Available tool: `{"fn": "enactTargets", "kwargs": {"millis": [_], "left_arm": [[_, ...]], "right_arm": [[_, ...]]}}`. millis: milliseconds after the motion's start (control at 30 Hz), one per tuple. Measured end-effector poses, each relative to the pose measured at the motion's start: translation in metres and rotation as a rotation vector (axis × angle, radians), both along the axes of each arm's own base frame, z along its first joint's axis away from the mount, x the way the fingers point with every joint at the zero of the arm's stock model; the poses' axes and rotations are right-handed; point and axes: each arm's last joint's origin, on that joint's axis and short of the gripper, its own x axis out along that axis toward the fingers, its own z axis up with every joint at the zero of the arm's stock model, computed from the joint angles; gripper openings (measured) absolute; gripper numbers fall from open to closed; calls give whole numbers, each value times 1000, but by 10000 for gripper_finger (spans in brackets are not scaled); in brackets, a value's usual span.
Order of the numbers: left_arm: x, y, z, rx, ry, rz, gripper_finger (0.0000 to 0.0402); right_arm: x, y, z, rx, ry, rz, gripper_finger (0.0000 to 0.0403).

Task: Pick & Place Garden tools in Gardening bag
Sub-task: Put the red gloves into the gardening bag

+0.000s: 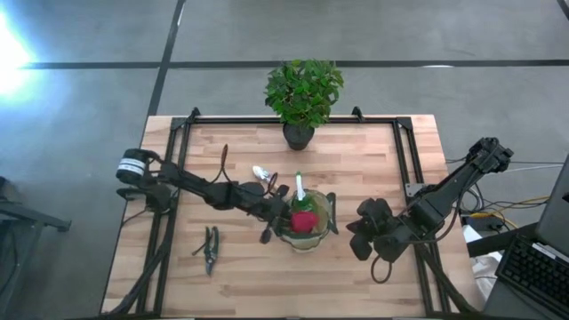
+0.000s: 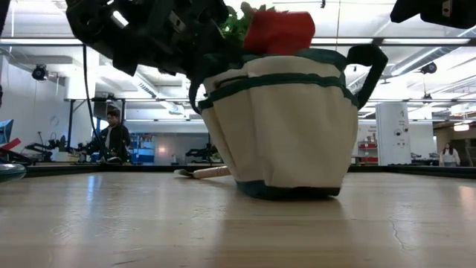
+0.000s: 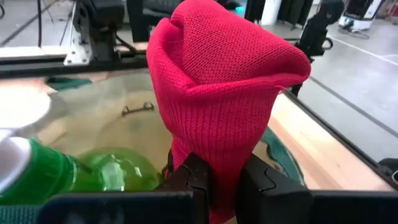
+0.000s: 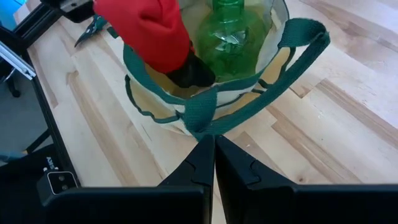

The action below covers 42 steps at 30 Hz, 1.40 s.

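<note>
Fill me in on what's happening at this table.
The left gripper is shut on a red glove and holds it over the open gardening bag, where a green spray bottle already stands. The right gripper is shut and waits beside the bag, near its handle. Pruners and another tool lie on the table, not yet bagged.

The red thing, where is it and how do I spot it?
Find the gardening bag in the table's middle. The red glove sits in its open top, pinched by the left gripper. Beside it stands a green spray bottle; only the glove is red and knitted.
</note>
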Motion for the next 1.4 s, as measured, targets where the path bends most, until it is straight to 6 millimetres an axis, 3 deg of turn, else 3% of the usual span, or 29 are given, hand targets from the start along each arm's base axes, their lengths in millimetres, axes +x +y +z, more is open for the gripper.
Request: {"fn": "enactTargets", "kwargs": {"millis": [400,733,1033,1200,1400], "left_arm": [[3,-1,-17,-64,95,-15,42],[2,-2,-8,-55,72,-47,157],[3,-2,2,-104,154,-29,264],[6,-3,8,-103,191,-35,292],[3,-3,30,-89,208,-56,294]], "right_arm": [[0,0,0,-6,1,2,8],[0,0,0,-9,2,5,8],[0,0,0,-8,1,4,8],[0,0,0,-8,1,4,8],[0,0,0,-7,1,4,8]]}}
